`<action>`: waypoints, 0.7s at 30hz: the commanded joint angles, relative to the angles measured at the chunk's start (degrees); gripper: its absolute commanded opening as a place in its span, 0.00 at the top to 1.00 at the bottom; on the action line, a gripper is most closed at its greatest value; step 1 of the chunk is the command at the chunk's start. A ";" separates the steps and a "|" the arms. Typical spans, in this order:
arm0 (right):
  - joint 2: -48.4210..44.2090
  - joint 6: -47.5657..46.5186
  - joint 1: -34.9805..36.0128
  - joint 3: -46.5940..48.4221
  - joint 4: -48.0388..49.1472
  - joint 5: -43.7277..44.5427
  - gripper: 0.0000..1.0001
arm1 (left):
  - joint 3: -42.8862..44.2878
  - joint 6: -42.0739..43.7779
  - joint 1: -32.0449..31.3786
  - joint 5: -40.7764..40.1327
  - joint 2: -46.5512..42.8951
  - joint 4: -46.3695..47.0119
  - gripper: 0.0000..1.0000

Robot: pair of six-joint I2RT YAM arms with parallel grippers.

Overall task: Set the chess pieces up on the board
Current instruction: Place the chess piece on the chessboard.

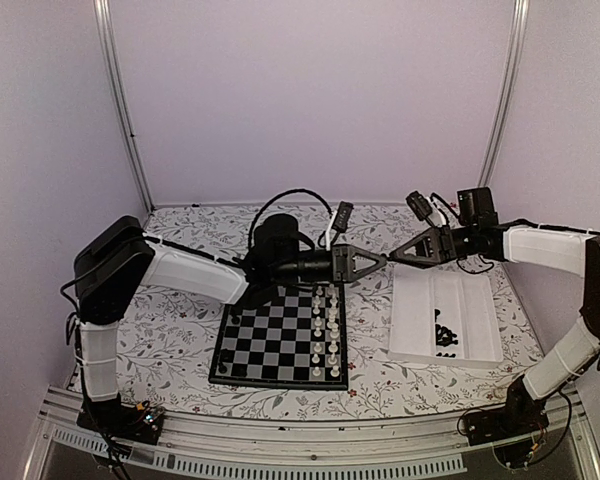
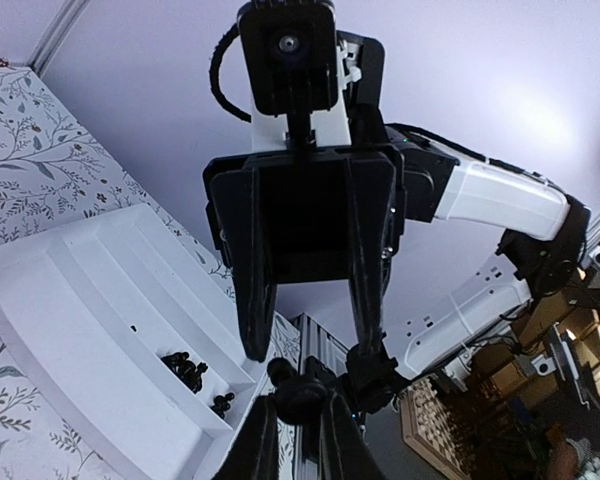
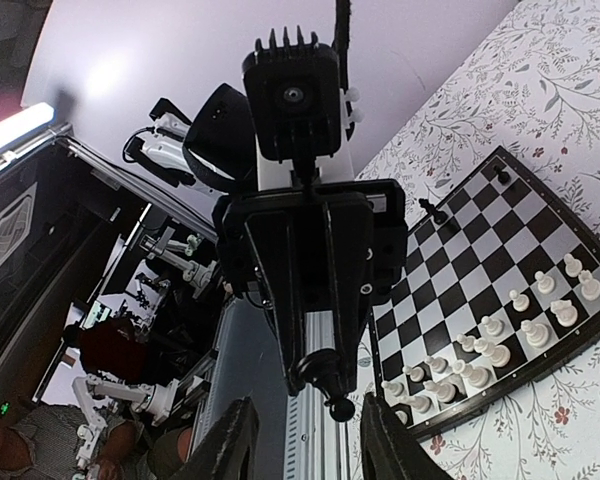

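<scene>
Chess pieces (image 1: 444,335), black, mostly lie in the tray (image 1: 412,320) at the right. The board (image 1: 270,345) to its left has white ones (image 1: 325,330) along its right side, and its left side is nearly bare. One black piece (image 2: 300,388) hangs in mid-air above the gap between board and tray, pinched in the narrow left gripper (image 1: 378,260). The right gripper (image 1: 396,257) faces it tip to tip, jaws apart on either side of the piece. This is likely a handover, since the tray sits on the right arm's side and the bare ranks on the left arm's.
</scene>
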 commanded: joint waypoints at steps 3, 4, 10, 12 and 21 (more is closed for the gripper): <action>1.58 3.04 1.32 -0.33 3.83 -2.53 0.63 | 2.22 -0.52 -0.10 1.06 1.43 2.09 0.92; 1.67 3.07 1.32 -0.24 3.91 -2.47 0.64 | 2.25 -0.56 -0.06 1.07 1.49 2.10 0.92; 2.16 3.14 1.44 -0.14 4.16 -2.36 0.70 | 2.62 -0.65 -0.06 0.94 1.83 2.26 0.92; 2.13 3.04 1.54 -0.14 4.18 -2.28 0.72 | 2.84 -0.74 -0.08 0.84 2.03 2.23 0.92; 1.11 2.02 1.71 1.02 4.05 -0.86 0.94 | 3.42 -0.30 0.02 0.56 2.54 0.53 0.86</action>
